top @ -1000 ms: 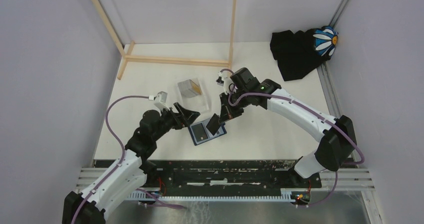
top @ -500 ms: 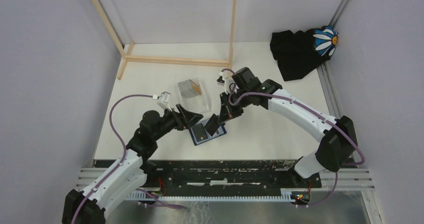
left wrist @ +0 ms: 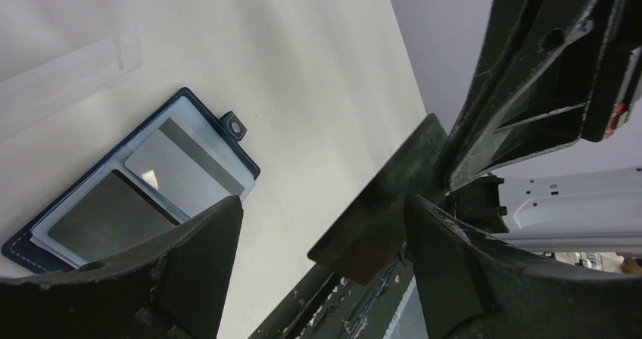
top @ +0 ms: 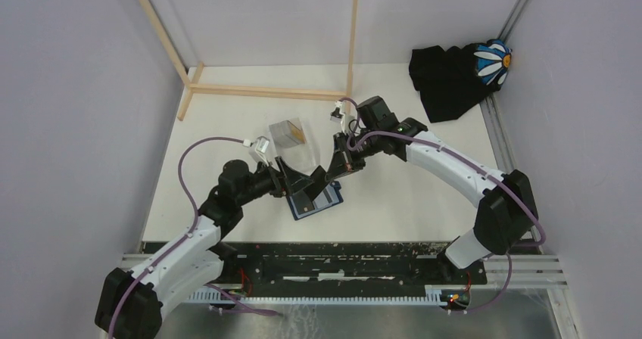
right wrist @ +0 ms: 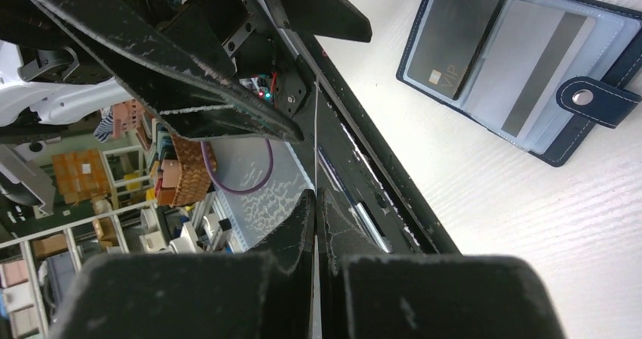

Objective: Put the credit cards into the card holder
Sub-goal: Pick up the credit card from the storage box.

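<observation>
The card holder (top: 316, 200) lies open on the table and holds a dark card and a silvery card in its pockets. It also shows in the left wrist view (left wrist: 144, 191) and the right wrist view (right wrist: 522, 59). My right gripper (top: 335, 167) is shut on a dark credit card (top: 318, 178) and holds it tilted above the holder. The card is edge-on in the right wrist view (right wrist: 316, 142). My left gripper (top: 303, 181) is open, with its fingers on either side of that card (left wrist: 386, 203). More cards (top: 289, 133) stand in a clear plastic box.
The clear plastic box (top: 299, 148) stands just behind the holder. A wooden frame (top: 265, 91) runs along the back. A black cloth with a daisy print (top: 454, 78) lies at the back right. A black rail (top: 341, 252) marks the near table edge.
My left gripper has moved right and now has its open fingers around the card held by my right gripper. My right gripper has lifted the card slightly up and back.
</observation>
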Controlling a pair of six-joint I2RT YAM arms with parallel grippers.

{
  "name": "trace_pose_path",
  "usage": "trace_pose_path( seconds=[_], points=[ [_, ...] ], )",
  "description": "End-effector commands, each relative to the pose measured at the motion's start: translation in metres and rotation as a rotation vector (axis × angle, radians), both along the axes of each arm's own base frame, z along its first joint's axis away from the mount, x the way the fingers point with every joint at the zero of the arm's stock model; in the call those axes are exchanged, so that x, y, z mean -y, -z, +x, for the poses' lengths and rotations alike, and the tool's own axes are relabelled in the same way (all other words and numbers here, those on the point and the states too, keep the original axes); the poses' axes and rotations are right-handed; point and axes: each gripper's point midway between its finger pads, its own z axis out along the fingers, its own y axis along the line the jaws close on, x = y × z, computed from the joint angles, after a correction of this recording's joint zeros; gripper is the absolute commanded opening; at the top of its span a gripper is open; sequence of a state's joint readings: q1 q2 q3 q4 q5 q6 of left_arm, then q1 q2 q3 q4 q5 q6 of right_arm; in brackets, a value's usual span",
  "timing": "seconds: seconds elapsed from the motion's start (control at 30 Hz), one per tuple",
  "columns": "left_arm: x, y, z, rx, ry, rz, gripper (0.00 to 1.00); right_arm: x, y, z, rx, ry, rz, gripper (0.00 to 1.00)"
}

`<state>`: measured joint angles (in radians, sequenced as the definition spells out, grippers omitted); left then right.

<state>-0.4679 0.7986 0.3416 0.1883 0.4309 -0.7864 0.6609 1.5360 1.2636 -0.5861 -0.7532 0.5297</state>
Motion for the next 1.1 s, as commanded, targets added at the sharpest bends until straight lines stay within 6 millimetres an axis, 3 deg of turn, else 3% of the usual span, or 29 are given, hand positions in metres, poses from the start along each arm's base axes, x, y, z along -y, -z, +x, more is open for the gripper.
trace_pose_path(
  seconds=[0.0, 0.27, 0.47, 0.77, 0.9, 1.07],
  points=[
    [0.014, -0.037, 0.001, 0.112, 0.089, -0.053, 0.84, -0.007, -0.003, 0.005, -0.039, -0.028, 0.081, 0.01],
    [0.021, -0.032, -0.004, 0.085, 0.147, -0.067, 0.76, -0.017, 0.001, 0.015, -0.087, -0.025, 0.137, 0.01],
    [0.025, -0.031, -0.006, 0.068, 0.176, -0.073, 0.62, -0.024, 0.004, 0.02, -0.117, -0.036, 0.161, 0.01],
    [0.03, -0.032, -0.004, 0.058, 0.199, -0.071, 0.26, -0.031, 0.017, 0.028, -0.169, -0.047, 0.174, 0.01],
    [0.032, -0.031, -0.005, 0.045, 0.21, -0.084, 0.04, -0.033, 0.023, 0.033, -0.183, -0.043, 0.174, 0.01],
    [0.032, -0.03, -0.005, 0.039, 0.21, -0.093, 0.03, -0.035, 0.027, 0.043, -0.182, -0.022, 0.171, 0.01]
  ],
)
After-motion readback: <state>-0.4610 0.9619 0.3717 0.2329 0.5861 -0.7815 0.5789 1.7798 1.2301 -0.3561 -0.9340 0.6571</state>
